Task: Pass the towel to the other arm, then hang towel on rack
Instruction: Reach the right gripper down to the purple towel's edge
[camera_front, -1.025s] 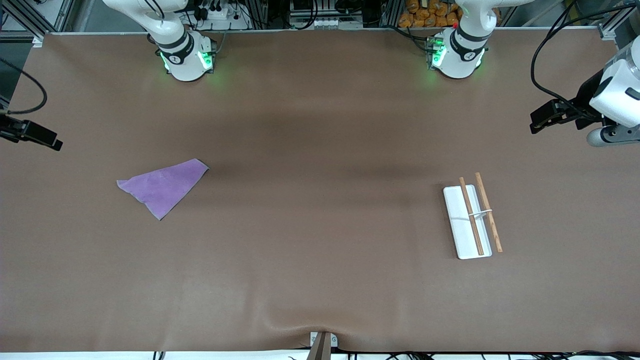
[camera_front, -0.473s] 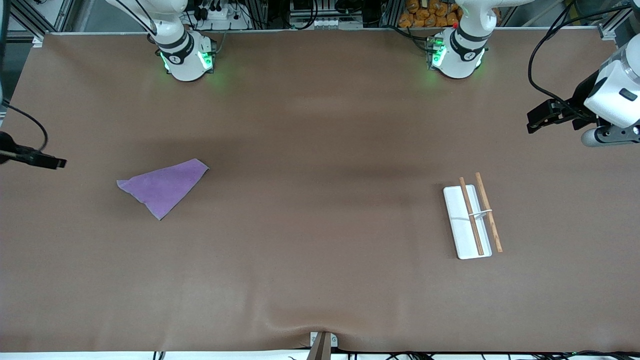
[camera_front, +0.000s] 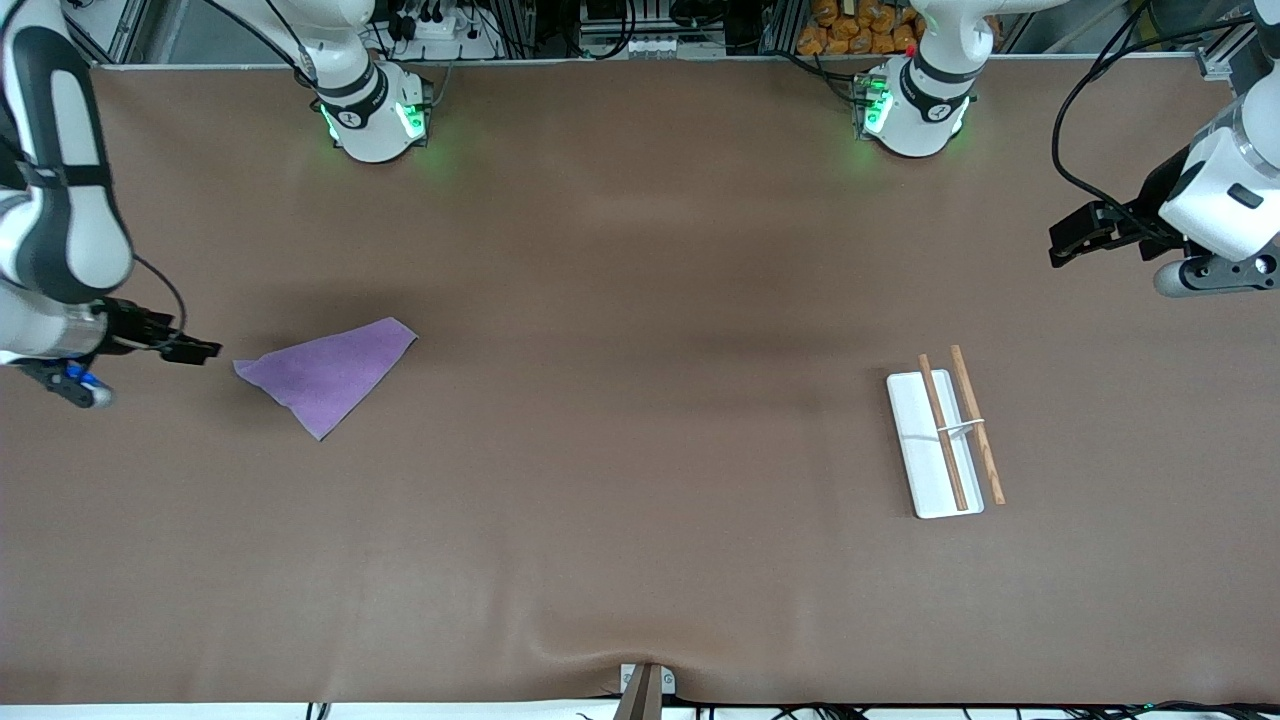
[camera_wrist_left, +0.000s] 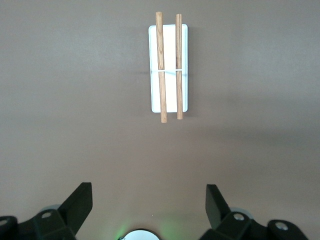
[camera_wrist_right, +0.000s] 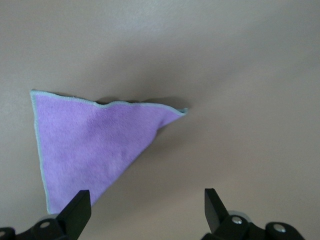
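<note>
On the brown table (camera_front: 640, 560), toward the right arm's end, the purple towel (camera_front: 330, 372) lies flat: light, limp cloth, best pinched at a corner. Toward the left arm's end sits the rack (camera_front: 945, 435). The right gripper (camera_front: 195, 350), fingers wide, hovers beside the towel; the left gripper (camera_front: 1068, 240) waits, spread, empty.

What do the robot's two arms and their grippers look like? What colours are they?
Both arms are glossy white with rounded segments and black bands at the joints. Their round white bases glow with green lights. Thin black cables loop along them. The right gripper and the left gripper are black, each with two pointed fingers. A small blue part shows by the right wrist.
</note>
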